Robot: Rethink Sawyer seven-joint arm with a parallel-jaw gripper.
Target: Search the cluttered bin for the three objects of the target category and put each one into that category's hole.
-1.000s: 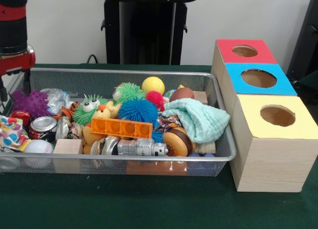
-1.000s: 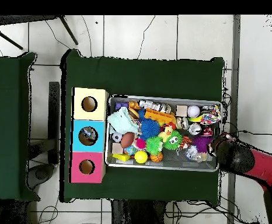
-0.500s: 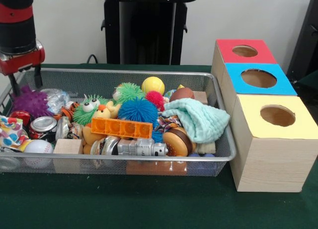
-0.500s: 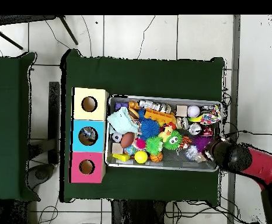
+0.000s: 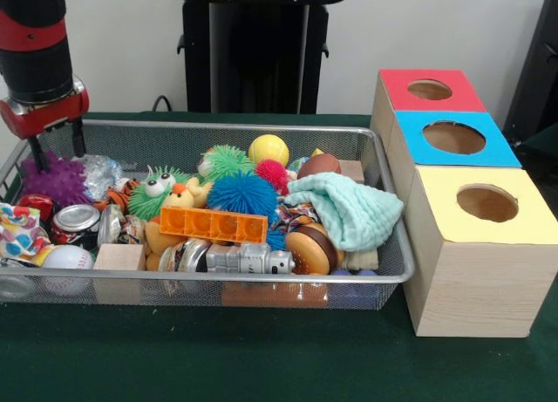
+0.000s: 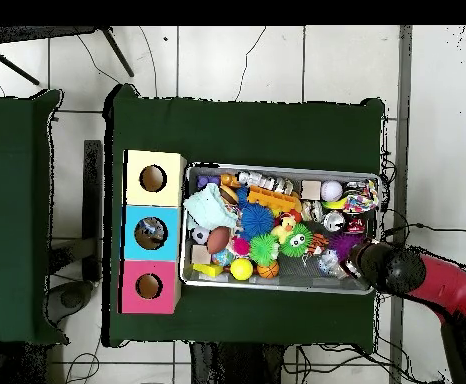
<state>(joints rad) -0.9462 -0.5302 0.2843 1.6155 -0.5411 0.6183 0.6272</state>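
1. The red and black arm's end effector hangs over the far left corner of the wire bin in the front view, its two fingers spread apart and holding nothing.
2. The purple spiky ball lies just below and slightly forward of it; which category is sought cannot be told from these views.
3. Other spiky balls sit well to its right toward mid-bin: a blue one, a green one and a small pink one.
4. Three boxes stand beside the bin on the green worktop, each with one hole: red, blue, yellow.
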